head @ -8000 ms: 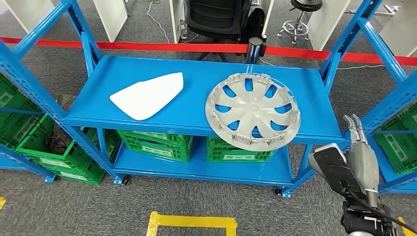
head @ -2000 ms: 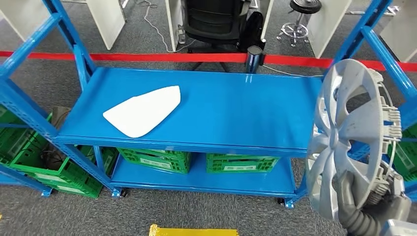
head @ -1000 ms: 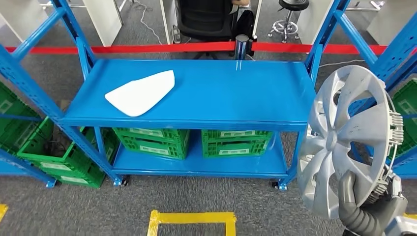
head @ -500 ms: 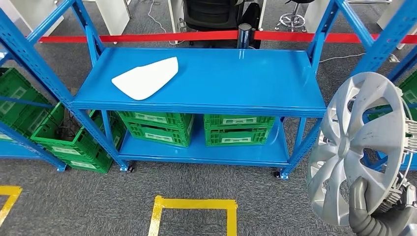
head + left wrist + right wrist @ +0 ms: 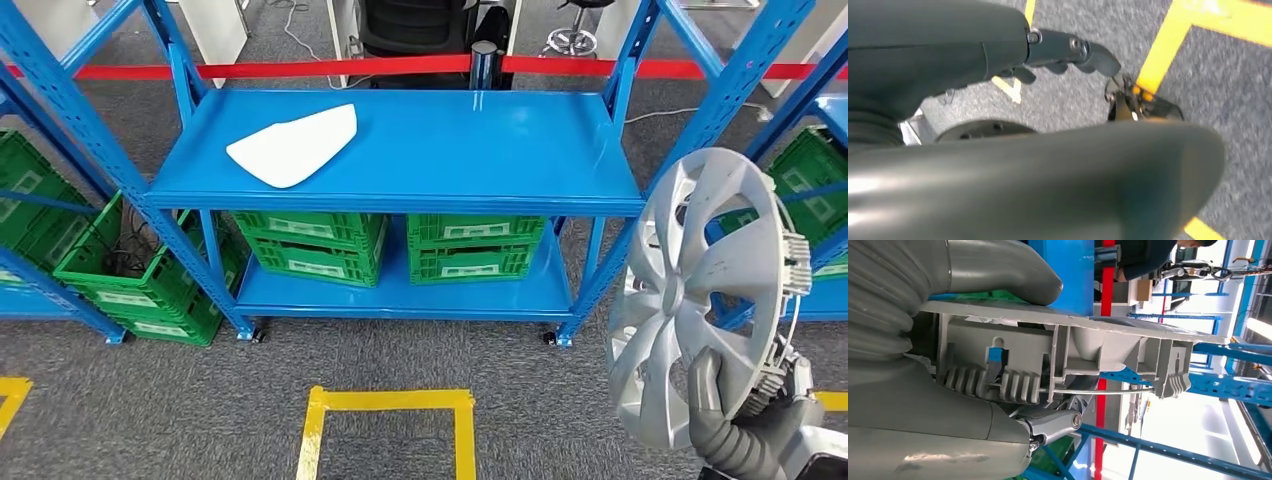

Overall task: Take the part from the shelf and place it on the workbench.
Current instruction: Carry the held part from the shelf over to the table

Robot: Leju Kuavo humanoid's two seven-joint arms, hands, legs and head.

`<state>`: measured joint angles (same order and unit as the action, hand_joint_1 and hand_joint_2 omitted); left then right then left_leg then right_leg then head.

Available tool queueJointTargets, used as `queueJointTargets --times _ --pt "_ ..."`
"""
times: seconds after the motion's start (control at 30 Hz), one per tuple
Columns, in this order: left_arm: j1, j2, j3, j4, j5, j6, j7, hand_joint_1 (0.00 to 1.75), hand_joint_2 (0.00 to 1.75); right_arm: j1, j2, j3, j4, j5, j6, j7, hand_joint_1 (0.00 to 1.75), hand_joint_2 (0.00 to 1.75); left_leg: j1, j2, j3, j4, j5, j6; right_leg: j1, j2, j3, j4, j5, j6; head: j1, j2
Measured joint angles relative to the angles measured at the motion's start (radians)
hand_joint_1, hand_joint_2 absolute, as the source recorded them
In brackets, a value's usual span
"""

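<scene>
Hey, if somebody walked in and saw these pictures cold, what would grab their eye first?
Most likely the big silver wheel cover, held upright at the right of the head view by the right hand, which grips its lower rim. Next, the bright blue shelf ahead, with a white panel lying on the left of its top deck and green crates beneath.

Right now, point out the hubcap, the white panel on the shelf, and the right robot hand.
hubcap (image 5: 690, 290): head view, on the hub at the centre of its face.
white panel (image 5: 293, 147): head view, middle of its flat top.
right robot hand (image 5: 725, 420): head view, on the grey thumb gripping the hubcap's lower edge.
</scene>
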<state>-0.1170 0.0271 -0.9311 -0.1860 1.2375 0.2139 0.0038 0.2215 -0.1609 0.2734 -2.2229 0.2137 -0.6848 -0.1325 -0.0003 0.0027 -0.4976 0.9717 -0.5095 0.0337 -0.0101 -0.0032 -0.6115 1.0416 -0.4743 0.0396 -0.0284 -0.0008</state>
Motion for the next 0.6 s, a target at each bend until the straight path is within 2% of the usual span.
queueJointTargets --times 0.03,0.1,0.13,0.17,0.2,0.23,0.3,0.33,0.37,0.47,0.5,0.53,0.6 --pt "0.0 -0.001 0.0 0.0 0.001 -0.009 0.001 0.0 0.0 0.003 -0.002 -0.002 0.0 -0.004 0.0 0.002 1.75 1.75 0.002 0.001 -0.004 -0.002 0.008 0.006 -0.001 0.001 -0.019 0.041 -0.032 0.005 0.005 0.0" --pt "0.001 -0.002 0.0 0.0 0.003 -0.024 0.01 0.0 0.0 0.01 -0.006 -0.005 0.0 -0.009 0.0 0.012 1.75 1.75 0.0 0.001 -0.025 0.002 0.022 0.013 -0.003 0.001 -0.064 0.169 -0.109 0.013 0.017 0.0" --pt "0.001 -0.003 0.0 0.0 0.002 -0.026 0.019 0.0 0.0 0.013 -0.009 -0.006 0.0 -0.009 0.0 0.02 1.75 1.75 -0.001 0.001 -0.036 0.005 0.028 0.013 -0.004 0.001 -0.079 0.222 -0.132 0.017 0.022 0.0" --pt "0.001 -0.004 -0.001 0.0 -0.002 -0.022 0.032 0.0 0.0 0.016 -0.011 -0.005 0.0 -0.004 0.0 0.03 1.75 1.75 -0.001 0.001 -0.048 0.009 0.034 0.013 -0.004 0.0 -0.078 0.245 -0.138 0.019 0.026 0.0" --pt "0.001 -0.005 -0.002 0.0 -0.005 -0.011 0.047 0.0 0.0 0.018 -0.014 -0.005 0.0 0.005 0.0 0.044 1.75 1.75 -0.001 0.001 -0.059 0.015 0.038 0.012 -0.004 0.0 -0.058 0.227 -0.126 0.019 0.029 0.0" --pt "0.001 -0.006 -0.002 0.0 -0.007 0.003 0.06 0.0 0.0 0.019 -0.017 -0.004 -0.001 0.022 0.0 0.061 1.75 1.75 -0.001 0.001 -0.069 0.021 0.041 0.01 -0.004 0.0 -0.019 0.17 -0.101 0.018 0.034 0.0" --pt "0.001 -0.006 -0.004 0.0 -0.007 0.024 0.071 0.0 0.0 0.021 -0.024 -0.004 -0.006 0.061 0.0 0.097 1.75 1.75 -0.003 0.001 -0.086 0.036 0.046 0.005 -0.002 0.0 0.062 0.031 -0.068 0.009 0.042 0.0" --pt "0.001 -0.005 -0.004 0.0 -0.006 0.028 0.068 0.0 0.0 0.023 -0.027 -0.004 -0.01 0.076 0.0 0.111 1.75 1.75 -0.005 0.001 -0.092 0.041 0.049 0.0 -0.001 0.0 0.084 -0.014 -0.061 0.002 0.044 0.0" --pt "0.001 -0.005 -0.004 0.0 -0.004 0.027 0.062 0.0 0.0 0.026 -0.03 -0.005 -0.014 0.084 0.0 0.119 1.75 1.75 -0.006 0.001 -0.096 0.044 0.052 -0.005 0.002 0.0 0.09 -0.032 -0.063 -0.005 0.044 0.0" --pt "0.001 -0.004 -0.004 0.0 0.0 0.017 0.033 0.0 0.0 0.03 -0.038 -0.005 -0.02 0.073 0.0 0.125 1.75 1.75 -0.003 0.0 -0.105 0.047 0.057 -0.023 0.004 -0.002 0.088 -0.039 -0.046 -0.026 0.042 0.0" --pt "0.001 -0.004 -0.004 0.0 0.002 0.01 0.022 0.0 0.0 0.03 -0.04 -0.005 -0.021 0.063 0.0 0.121 1.75 1.75 -0.002 -0.001 -0.115 0.065 0.04 -0.028 0.002 -0.004 0.088 -0.043 -0.038 -0.034 0.04 0.0" --pt "0.001 -0.004 -0.004 0.0 0.004 0.004 0.009 0.0 0.0 0.029 -0.041 -0.005 -0.021 0.053 0.0 0.115 1.75 1.75 -0.001 -0.001 -0.131 0.102 0.01 -0.033 -0.001 -0.005 0.087 -0.047 -0.03 -0.041 0.036 0.0" --pt "0.002 -0.004 -0.003 0.0 0.013 -0.011 -0.021 0.0 0.0 0.026 -0.042 -0.005 -0.021 0.032 0.0 0.096 1.75 1.75 0.004 -0.002 -0.179 0.229 -0.069 -0.04 -0.002 -0.006 0.074 -0.046 -0.016 -0.047 0.025 0.0"
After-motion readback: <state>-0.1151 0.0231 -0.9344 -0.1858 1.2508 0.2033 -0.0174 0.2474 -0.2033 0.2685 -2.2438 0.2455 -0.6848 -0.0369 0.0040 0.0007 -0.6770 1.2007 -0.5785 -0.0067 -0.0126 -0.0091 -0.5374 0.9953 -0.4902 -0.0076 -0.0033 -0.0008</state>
